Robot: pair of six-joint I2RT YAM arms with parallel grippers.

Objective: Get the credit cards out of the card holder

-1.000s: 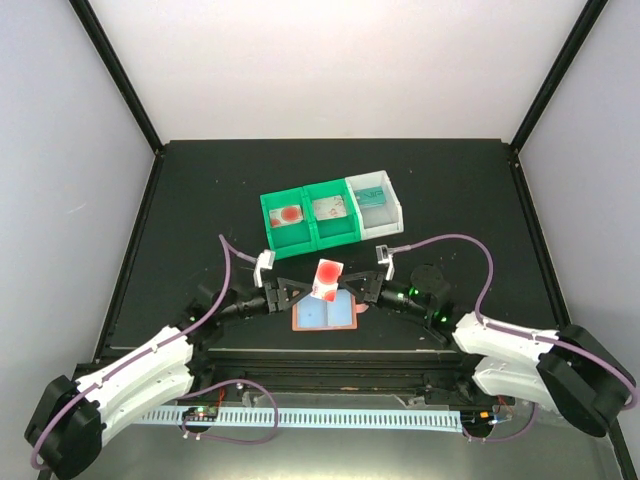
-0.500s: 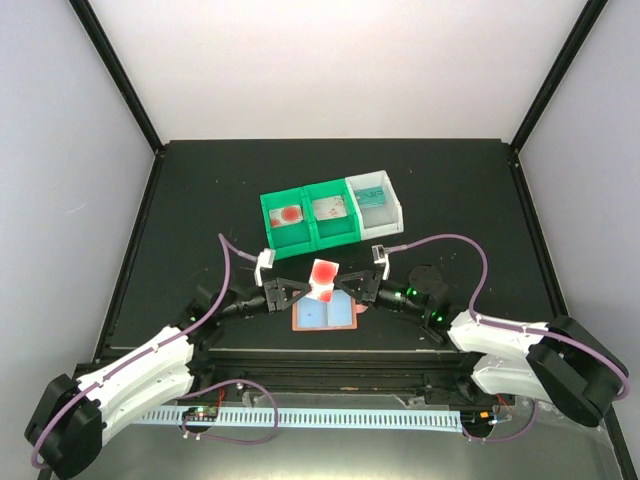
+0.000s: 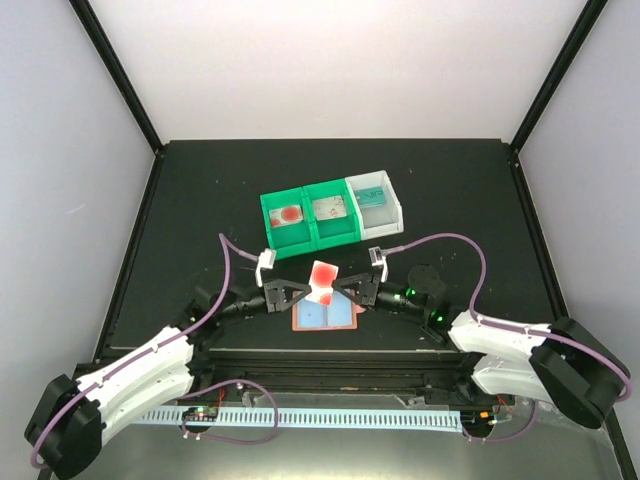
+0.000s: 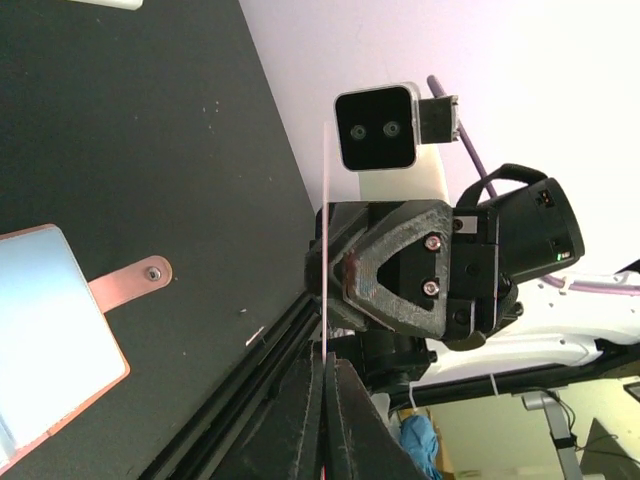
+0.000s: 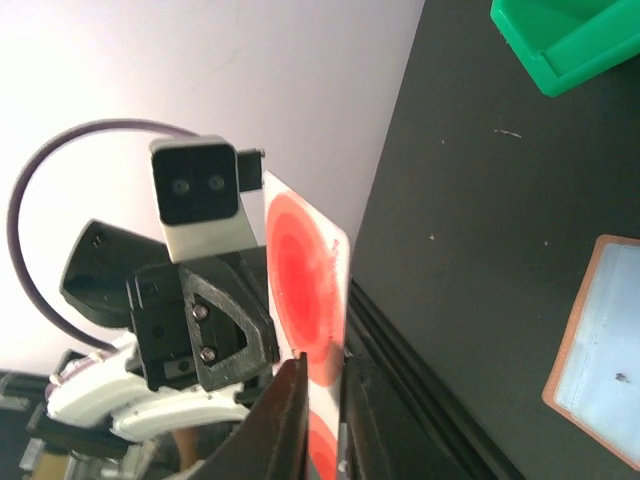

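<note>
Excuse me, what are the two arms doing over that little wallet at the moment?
Both arms meet over the open card holder, which lies flat near their bases. The left gripper is shut on a white card with red circles, held up above the holder. The right gripper is at the same card, but whether it grips it is unclear. Three other cards lie in the trays behind.
</note>
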